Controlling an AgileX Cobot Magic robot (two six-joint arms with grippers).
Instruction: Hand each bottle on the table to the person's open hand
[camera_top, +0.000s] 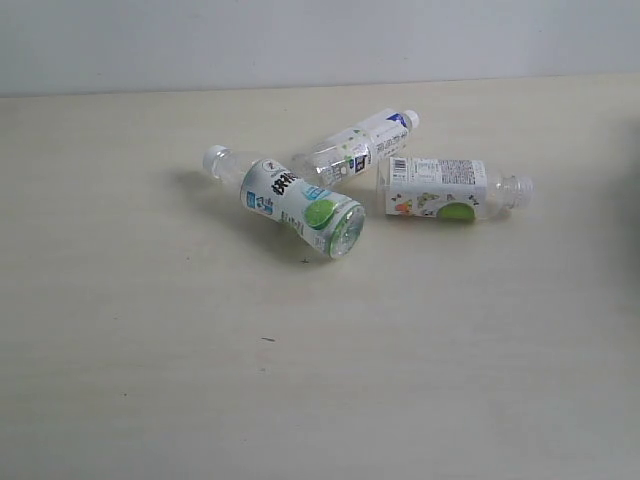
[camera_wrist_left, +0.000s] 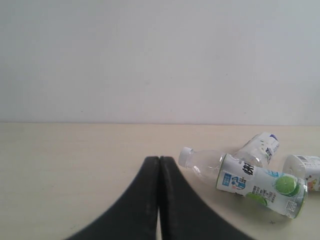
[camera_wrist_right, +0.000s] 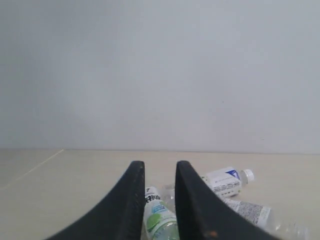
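Three clear bottles lie on their sides in a cluster on the table (camera_top: 150, 350). The lime-label bottle (camera_top: 295, 205) is nearest, a bottle with a white and blue label (camera_top: 365, 143) lies behind it, and a third bottle (camera_top: 445, 187) lies to the right. My left gripper (camera_wrist_left: 159, 159) is shut and empty, with the lime-label bottle (camera_wrist_left: 260, 185) off to one side of it. My right gripper (camera_wrist_right: 160, 167) is open, with nothing between its fingers; the lime-label bottle (camera_wrist_right: 159, 220) shows beyond the gap. Neither gripper appears in the exterior view. The person's open hand is out of view.
A plain pale wall (camera_top: 320, 40) rises behind the table's far edge. Bare cream tabletop surrounds the bottle cluster on all sides.
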